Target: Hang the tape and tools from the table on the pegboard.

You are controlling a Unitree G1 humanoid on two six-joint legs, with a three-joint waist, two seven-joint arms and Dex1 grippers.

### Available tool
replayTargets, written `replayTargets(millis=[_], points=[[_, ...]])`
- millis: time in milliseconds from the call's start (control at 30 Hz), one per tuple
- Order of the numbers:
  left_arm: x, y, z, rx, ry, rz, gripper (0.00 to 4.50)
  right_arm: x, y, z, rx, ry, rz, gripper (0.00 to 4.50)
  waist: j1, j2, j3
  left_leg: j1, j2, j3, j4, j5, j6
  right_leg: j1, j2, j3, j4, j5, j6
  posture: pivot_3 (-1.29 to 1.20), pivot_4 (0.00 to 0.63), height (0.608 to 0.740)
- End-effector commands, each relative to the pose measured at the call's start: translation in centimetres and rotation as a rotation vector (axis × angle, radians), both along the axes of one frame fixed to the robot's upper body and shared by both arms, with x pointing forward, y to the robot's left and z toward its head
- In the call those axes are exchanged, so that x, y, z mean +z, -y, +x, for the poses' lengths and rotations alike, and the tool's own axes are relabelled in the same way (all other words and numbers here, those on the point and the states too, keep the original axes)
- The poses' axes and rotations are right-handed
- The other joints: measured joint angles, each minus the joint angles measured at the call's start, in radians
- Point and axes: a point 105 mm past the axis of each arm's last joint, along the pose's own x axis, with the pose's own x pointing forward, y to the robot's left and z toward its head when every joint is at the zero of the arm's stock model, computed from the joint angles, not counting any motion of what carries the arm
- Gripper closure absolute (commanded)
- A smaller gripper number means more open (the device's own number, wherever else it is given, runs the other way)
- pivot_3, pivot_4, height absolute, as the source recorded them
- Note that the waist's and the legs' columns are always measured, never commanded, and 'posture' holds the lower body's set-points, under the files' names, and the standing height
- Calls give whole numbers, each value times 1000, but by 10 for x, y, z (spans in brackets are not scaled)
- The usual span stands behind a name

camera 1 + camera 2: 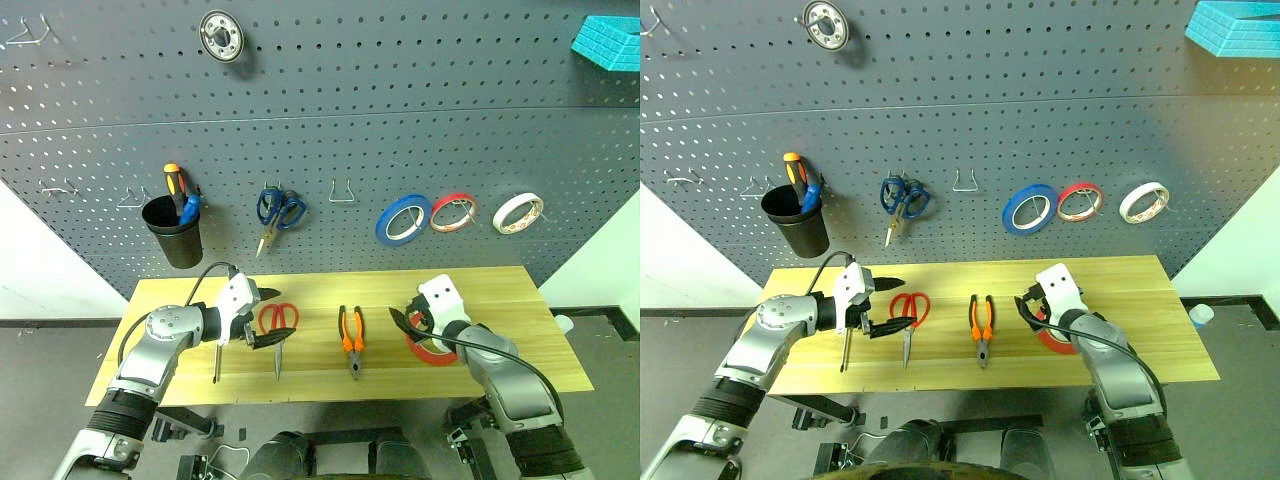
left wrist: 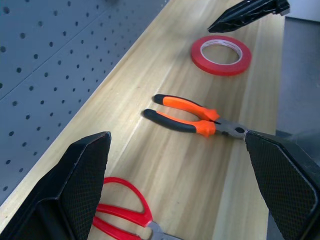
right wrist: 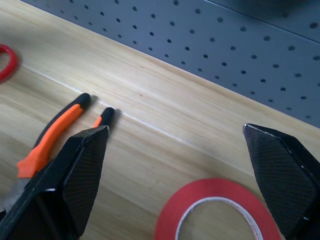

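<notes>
Left eye view: red tape (image 1: pixel 432 345) lies flat on the bench (image 1: pixel 330 290), toward its 3 o'clock end, partly behind the right pincer (image 1: pixel 408 322). Right pincer is wide open, nothing in it, hanging just over the tape's 9–10 o'clock edge; I can't tell whether it touches. Right wrist view shows the tape's rim (image 3: pixel 210 210) low between the two spread fingers (image 3: pixel 75 175).

Pliers (image 1: pixel 350 340) lie at 9 o'clock of the tape, orange-and-black handles toward the pegboard (image 1: pixel 320 130), nose toward the bench's near edge. Red scissors (image 1: pixel 278 325) sit further on at 9 o'clock, handles toward the board, blades pointing to the near edge. Left pincer (image 1: pixel 262 318) is wide open and empty, just at the scissors' 9 o'clock side, above their handles. Slim screwdriver (image 1: pixel 217 362) lies beyond it at 9 o'clock, partly under the left arm, shaft along the bench depth.

All four items are on the bench, none hung yet.

Pegboard stands at 12 o'clock behind the bench. On it: black cup (image 1: pixel 172 230) with an orange-black screwdriver (image 1: pixel 175 185), blue scissors (image 1: pixel 280 210), a bare wire hook (image 1: pixel 344 192), blue roll (image 1: pixel 403 218), a thin red roll (image 1: pixel 453 213), white roll (image 1: pixel 518 211).
</notes>
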Motion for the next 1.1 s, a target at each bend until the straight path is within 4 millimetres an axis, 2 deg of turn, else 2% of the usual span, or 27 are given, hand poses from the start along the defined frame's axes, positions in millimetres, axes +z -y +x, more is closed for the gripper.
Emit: replayTargets(millis=[33, 300, 533, 700, 833, 967, 1100], points=[[9, 6, 1, -85, 87, 70, 43, 9, 11, 7, -61, 34, -26, 0, 0, 0, 0, 0, 0, 0, 0, 0, 0, 0, 0, 0, 0, 0, 0, 36, 44, 710], [9, 27, 17, -124, 174, 113, 43, 0, 34, 12, -224, -9, -100, 0, 2, -1, 2, -1, 0, 0, 0, 0, 0, -1, 0, 0, 0, 0, 0, 39, 74, 710], [11, 40, 20, -138, 190, 89, 43, -15, 36, -1, -266, -107, -101, 0, 0, -5, 16, -4, 0, 1, -1, 0, 0, -4, 0, 1, 0, 0, -1, 37, 130, 710], [15, 47, 13, -121, 182, 39, 43, -24, 25, -17, -213, -162, -91, 0, 0, -6, 55, -8, 0, 1, 0, 0, 0, -6, -3, 1, 0, 0, 0, 35, 194, 710], [19, 41, 1, -95, 178, 18, 43, -22, 20, -28, -181, -180, -92, 0, -5, -7, 100, -17, 0, 1, 2, 0, 0, -12, -4, 2, 2, 1, -1, 24, 275, 710], [23, 34, -9, -55, 173, 0, 43, -23, 18, -36, -152, -201, -109, 0, -4, -7, 147, -19, 1, 2, 1, 1, -1, -15, -4, 2, 1, 0, -1, 32, 308, 710], [24, 28, -18, -27, 161, -8, 43, -23, 17, -36, -139, -208, -111, 0, -1, -9, 173, -21, 1, 2, 1, 2, -2, -16, -5, 2, 1, 0, -1, 41, 321, 710]])
